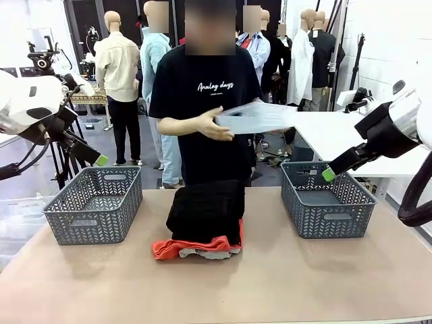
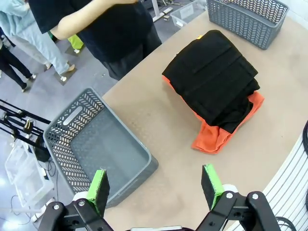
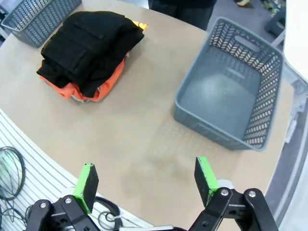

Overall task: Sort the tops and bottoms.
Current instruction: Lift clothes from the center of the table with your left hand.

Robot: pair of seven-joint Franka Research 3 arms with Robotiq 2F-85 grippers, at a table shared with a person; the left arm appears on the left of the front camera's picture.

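Bottoms (image 1: 206,210), centre, well off L/R jaws

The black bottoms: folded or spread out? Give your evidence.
Folded: the black bottoms sit as a compact, layered stack on the orange T-shirt.

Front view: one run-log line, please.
left gripper open | right gripper open | bottoms on orange T-shirt | person holds clear plastic item

Robotics lab, camera on tripod (image 1: 42,59), white robot arms (image 1: 30,108), work table (image 1: 290,283)
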